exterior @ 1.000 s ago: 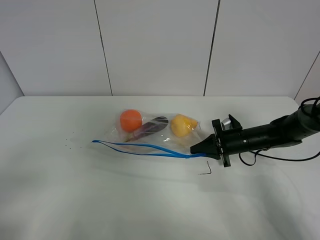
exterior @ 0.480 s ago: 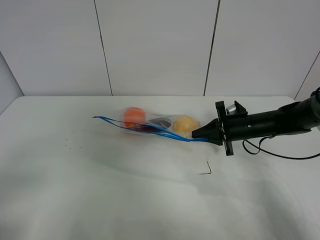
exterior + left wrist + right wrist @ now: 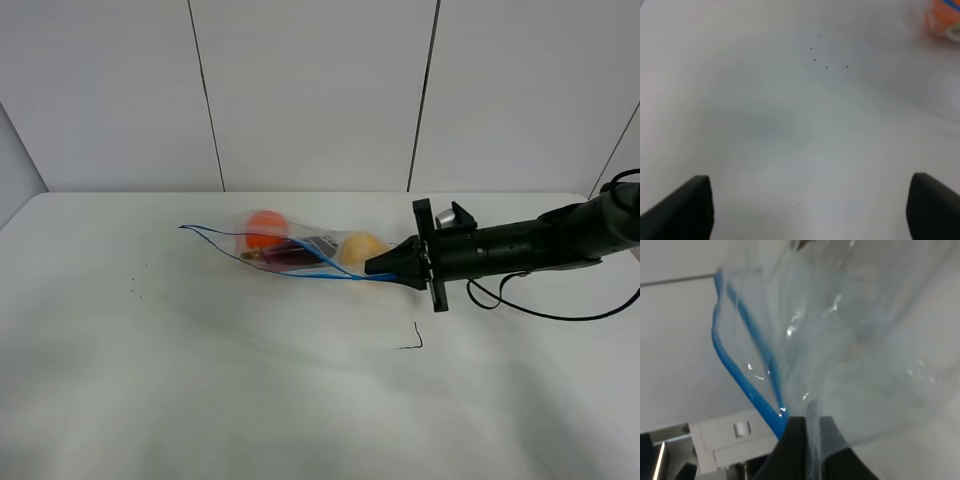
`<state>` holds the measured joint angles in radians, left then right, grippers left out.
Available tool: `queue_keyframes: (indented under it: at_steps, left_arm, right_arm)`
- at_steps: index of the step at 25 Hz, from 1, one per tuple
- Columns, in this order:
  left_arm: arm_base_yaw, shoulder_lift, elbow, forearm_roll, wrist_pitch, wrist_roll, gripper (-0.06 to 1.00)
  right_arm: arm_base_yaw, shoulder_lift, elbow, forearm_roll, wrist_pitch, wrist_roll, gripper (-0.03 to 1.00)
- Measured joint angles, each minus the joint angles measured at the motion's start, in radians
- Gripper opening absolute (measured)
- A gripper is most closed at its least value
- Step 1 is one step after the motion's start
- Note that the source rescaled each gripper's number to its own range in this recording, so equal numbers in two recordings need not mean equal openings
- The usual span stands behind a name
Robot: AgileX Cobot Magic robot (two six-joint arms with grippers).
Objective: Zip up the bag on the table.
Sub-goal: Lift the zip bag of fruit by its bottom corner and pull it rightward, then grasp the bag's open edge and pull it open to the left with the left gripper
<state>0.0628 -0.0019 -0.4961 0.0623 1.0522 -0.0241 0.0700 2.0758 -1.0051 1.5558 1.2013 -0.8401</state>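
Your right gripper (image 3: 378, 268) clamps the bag (image 3: 262, 243) at its blue zipper strip (image 3: 330, 275); your left gripper (image 3: 807, 207) gapes empty, well apart from the bag.

The bag (image 3: 300, 250) was thin clear plastic film, crinkled and glossy, with bright glints on its folds in the right wrist view. Along its edge the zipper strip (image 3: 320, 272) was smooth blue plastic with a slight shine. Inside the bag, the orange (image 3: 265, 227) looked matt and the eggplant (image 3: 295, 253) dark and faintly shiny; the pear (image 3: 362, 247) was too blurred by the film to judge. Under the bag the table (image 3: 200, 380) was white, smooth and matt, with tiny dark specks. The right end effector (image 3: 372, 268) at the bag's end was matt black, seemingly plastic, as were the left end effector's (image 3: 810, 205) fingers (image 3: 682, 210). Behind the bag, the wall panels (image 3: 310, 90) were pale, smooth and matt.
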Motion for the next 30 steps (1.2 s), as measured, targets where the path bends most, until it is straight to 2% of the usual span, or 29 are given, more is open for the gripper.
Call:
queue_keyframes:
  at_steps: [5,17,30]
  left_arm:
    - [0.0,0.0,0.0,0.0,0.0,0.0,1.0]
    - [0.0,0.0,0.0,0.0,0.0,0.0,1.0]
    - [0.0,0.0,0.0,0.0,-0.002,0.0,1.0]
  right_arm:
    - [0.038,0.0,0.0,0.072,0.0,-0.012,0.0]
    - [0.038,-0.088,0.001,0.089,-0.003,-0.023,0.0]
    - [0.038,-0.089,0.001,0.084,-0.003,-0.02,0.0]
